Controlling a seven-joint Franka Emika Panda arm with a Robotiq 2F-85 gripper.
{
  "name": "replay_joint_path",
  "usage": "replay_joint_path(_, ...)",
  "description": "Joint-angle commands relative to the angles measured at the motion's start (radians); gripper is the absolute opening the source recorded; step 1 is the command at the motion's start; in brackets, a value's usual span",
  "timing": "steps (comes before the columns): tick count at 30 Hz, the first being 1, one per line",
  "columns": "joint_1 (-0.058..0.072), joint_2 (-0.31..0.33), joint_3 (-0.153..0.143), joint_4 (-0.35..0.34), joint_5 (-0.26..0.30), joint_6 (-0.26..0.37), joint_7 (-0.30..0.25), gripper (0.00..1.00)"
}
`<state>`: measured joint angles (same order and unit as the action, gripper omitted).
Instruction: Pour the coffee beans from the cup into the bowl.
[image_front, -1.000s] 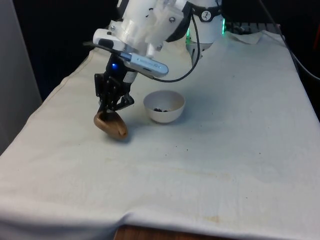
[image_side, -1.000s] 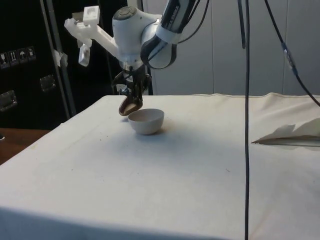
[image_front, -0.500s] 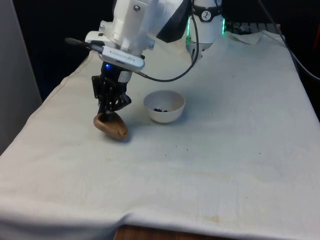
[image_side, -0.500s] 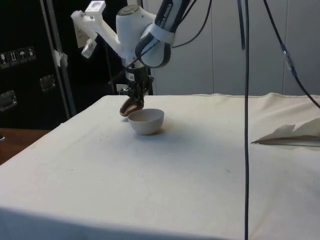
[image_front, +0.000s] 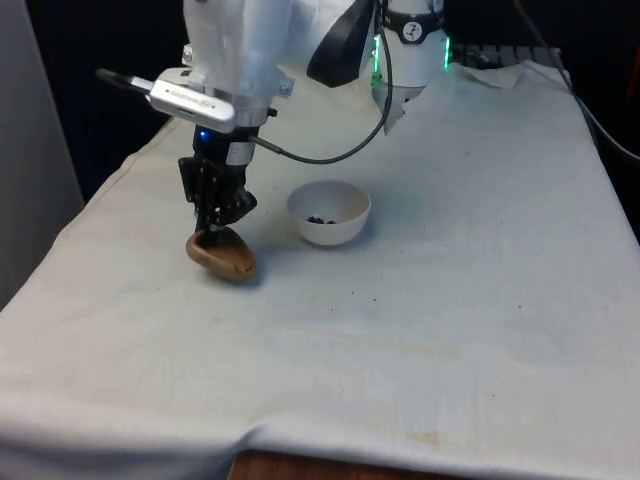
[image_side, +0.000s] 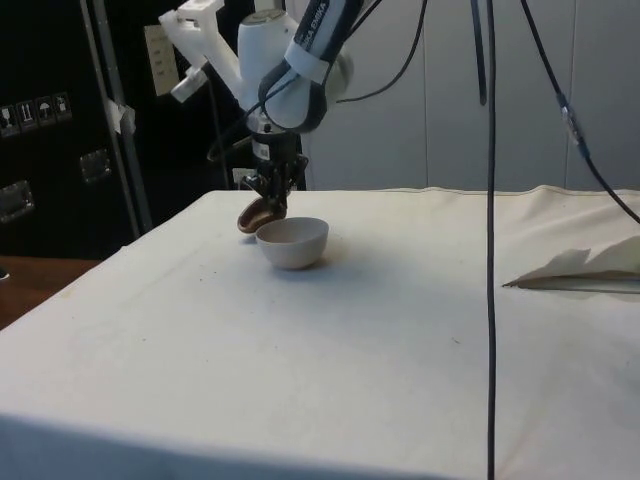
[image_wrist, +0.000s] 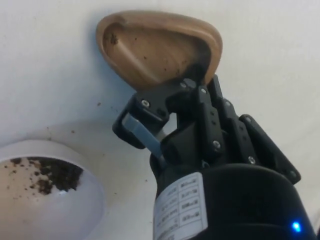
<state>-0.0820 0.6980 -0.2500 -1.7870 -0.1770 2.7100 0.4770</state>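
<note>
The black two-finger gripper (image_front: 216, 222) pinches the rim of the small brown wooden cup (image_front: 222, 254), tilted just beside the white ceramic bowl (image_front: 329, 212) holding beans. It looks light, stiff and smooth; a rim pinch suits it.

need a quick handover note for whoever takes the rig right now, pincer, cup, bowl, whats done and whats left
Pincer: shut on the rim of the brown wooden cup, holding it tilted, low over the cloth.
Cup: on the front view's left of the white bowl, apart from it; the wrist view shows its inside nearly bare, a few specks.
Bowl: upright on the table, coffee beans inside.
Done: the pour, by the look of it; a few dark specks lie on the cloth.
Left: probably set the cup down upright and release.
</note>
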Motion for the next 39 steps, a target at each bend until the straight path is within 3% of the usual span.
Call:
replay_joint_path(1, -0.019, 0.002, 0.021, 0.003, 0.027, 0.001, -0.026, 0.00)
replay_joint_path(3, -0.019, 0.003, 0.021, 0.004, 0.056, -0.001, -0.050, 0.00)
replay_joint_path(4, 0.000, 0.003, -0.002, 0.002, 0.045, 0.000, -0.036, 0.00)
replay_joint_path(5, -0.019, 0.003, 0.020, 0.005, 0.070, -0.002, -0.061, 0.00)
replay_joint_path(12, -0.017, 0.005, 0.014, 0.009, 0.195, -0.015, -0.162, 0.00)
replay_joint_path(13, 0.000, 0.007, -0.006, 0.005, 0.190, -0.008, -0.153, 0.00)
replay_joint_path(14, -0.016, 0.005, 0.013, 0.009, 0.208, -0.017, -0.172, 0.00)
replay_joint_path(15, -0.015, 0.005, 0.012, 0.010, 0.219, -0.019, -0.180, 0.01)
replay_joint_path(18, -0.012, 0.006, 0.009, 0.012, 0.245, -0.025, -0.202, 0.13)
replay_joint_path(19, -0.011, 0.006, 0.007, 0.013, 0.257, -0.027, -0.211, 0.26)
replay_joint_path(22, -0.010, 0.007, 0.006, 0.013, 0.269, -0.029, -0.221, 0.42)
replay_joint_path(23, 0.000, 0.007, -0.006, 0.009, 0.260, -0.021, -0.211, 0.47)
replay_joint_path(24, -0.010, 0.007, 0.005, 0.014, 0.271, -0.029, -0.222, 0.47)
replay_joint_path(32, -0.010, -0.001, 0.006, 0.009, 0.281, -0.033, -0.231, 0.94)
replay_joint_path(33, 0.000, 0.007, -0.006, 0.009, 0.272, -0.022, -0.221, 0.99)
replay_joint_path(34, -0.010, -0.007, 0.006, 0.006, 0.282, -0.034, -0.232, 0.99)
replay_joint_path(39, -0.007, -0.046, 0.005, -0.015, 0.282, -0.052, -0.237, 1.00)
